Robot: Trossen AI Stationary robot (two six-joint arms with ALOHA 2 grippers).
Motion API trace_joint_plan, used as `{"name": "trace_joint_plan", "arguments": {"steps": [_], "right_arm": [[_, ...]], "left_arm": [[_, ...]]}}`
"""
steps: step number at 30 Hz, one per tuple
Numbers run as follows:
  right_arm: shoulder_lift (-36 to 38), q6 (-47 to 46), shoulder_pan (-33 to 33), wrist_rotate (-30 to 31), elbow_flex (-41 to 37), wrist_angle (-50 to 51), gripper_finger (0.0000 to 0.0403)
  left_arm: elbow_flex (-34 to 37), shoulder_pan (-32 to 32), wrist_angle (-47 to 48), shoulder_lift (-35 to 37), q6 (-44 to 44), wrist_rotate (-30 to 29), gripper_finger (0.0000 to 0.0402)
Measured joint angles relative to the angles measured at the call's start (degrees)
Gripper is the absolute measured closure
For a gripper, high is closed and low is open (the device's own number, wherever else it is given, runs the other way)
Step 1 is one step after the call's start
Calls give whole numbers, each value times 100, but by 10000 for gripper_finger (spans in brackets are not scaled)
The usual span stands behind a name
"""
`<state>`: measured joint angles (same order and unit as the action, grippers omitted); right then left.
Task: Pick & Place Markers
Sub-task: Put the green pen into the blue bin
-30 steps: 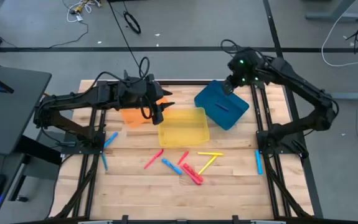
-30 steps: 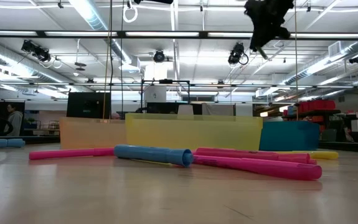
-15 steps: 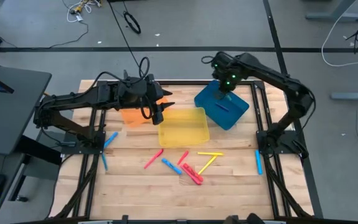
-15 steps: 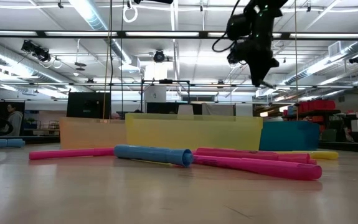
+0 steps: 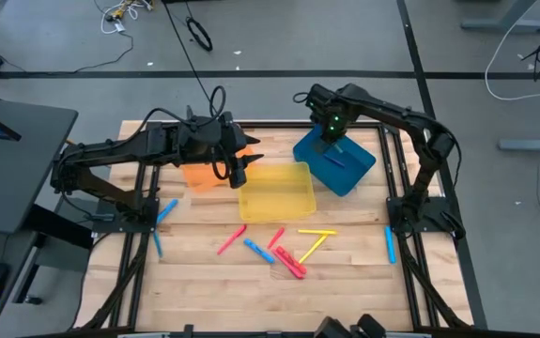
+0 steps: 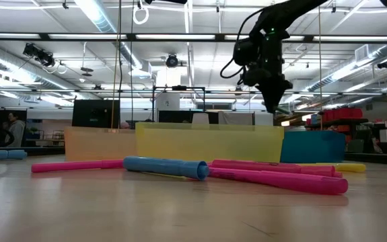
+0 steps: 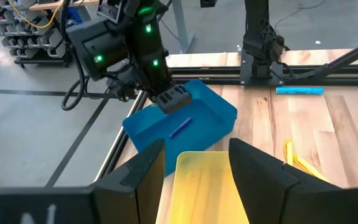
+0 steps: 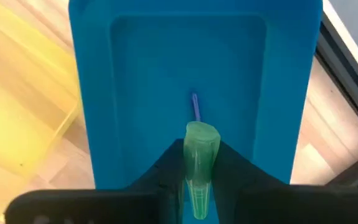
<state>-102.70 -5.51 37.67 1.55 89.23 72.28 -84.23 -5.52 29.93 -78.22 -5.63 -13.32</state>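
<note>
I hold the green marker (image 8: 198,158) pinched in the right gripper (image 8: 197,186) above the blue tray (image 5: 354,172), left gripper (image 7: 194,165) gaping empty; releasing off-centre risks it bouncing over the rim.

High cam: looking down over whole table, blue tray (image 5: 335,158) included. Low cam: tabletop level, tray far right. Left wrist: angled from across. Right wrist: close above. All share tray.

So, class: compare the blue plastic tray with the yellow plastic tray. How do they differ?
The blue plastic tray sits turned at an angle near the table's far edge; the yellow plastic tray sits nearly square, nearer the middle. The blue tray holds a thin blue marker; the yellow tray looks empty. The right gripper, holding a green marker, hangs over the blue tray. Both are shallow rectangles.
</note>
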Motion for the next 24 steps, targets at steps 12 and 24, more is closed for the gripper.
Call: {"name": "trace_joint_plan", "arguments": {"steps": [12, 24], "right_arm": [[29, -317, -83, 44, -1240, -893, 350], [35, -313, -81, 34, -2126, -1667, 350]], "left_arm": [[0, 0, 7, -2, -15, 2, 218], [-1, -4, 7, -2, -12, 2, 218]]}}
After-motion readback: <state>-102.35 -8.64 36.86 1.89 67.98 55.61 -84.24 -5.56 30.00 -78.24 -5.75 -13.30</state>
